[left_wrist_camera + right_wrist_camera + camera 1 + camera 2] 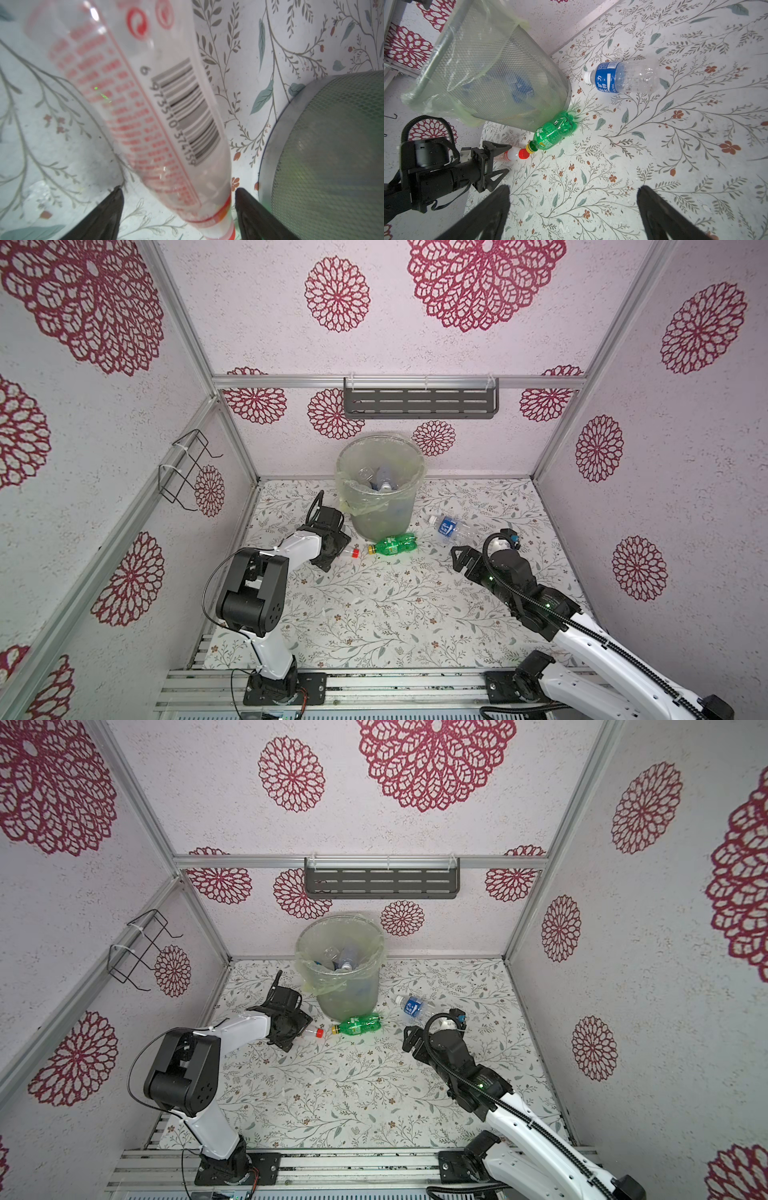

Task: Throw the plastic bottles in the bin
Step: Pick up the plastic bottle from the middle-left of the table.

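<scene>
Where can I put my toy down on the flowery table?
The wide front middle of the table, in front of the left gripper and right gripper, is bare. So is the back right corner behind the blue-label bottle. It is crowded at the foot of the bin: the green bottle lies against it, with the red-capped bottle beside that.

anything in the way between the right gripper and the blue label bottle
Nothing visible. The right gripper hangs open over the table, and the blue-label bottle lies on its side ahead of it with only bare tabletop between. The green bottle lies off that path, by the foot of the bin.
</scene>
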`<state>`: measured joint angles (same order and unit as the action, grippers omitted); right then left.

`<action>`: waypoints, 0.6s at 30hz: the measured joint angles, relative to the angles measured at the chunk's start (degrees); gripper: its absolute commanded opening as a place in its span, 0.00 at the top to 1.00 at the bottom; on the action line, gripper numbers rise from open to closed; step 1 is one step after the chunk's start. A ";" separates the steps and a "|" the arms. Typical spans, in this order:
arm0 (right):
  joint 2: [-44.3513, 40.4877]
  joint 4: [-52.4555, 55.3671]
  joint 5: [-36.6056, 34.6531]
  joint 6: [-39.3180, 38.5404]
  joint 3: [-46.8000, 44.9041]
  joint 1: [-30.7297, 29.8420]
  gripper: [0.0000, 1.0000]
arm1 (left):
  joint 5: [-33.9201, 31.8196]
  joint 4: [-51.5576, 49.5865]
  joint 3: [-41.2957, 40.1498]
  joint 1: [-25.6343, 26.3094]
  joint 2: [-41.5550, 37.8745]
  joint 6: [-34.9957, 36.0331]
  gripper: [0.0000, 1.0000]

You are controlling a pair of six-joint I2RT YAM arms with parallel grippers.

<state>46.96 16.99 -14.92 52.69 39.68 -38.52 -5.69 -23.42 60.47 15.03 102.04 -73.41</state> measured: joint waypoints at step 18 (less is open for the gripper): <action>1.33 -0.02 0.00 -0.09 0.02 0.00 0.01 | -2.21 2.67 -1.70 0.00 0.74 -1.62 0.31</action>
<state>48.29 16.97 -14.92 52.60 39.70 -38.52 -7.90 -20.75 58.76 15.03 102.78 -75.02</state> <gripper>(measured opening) 0.989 0.718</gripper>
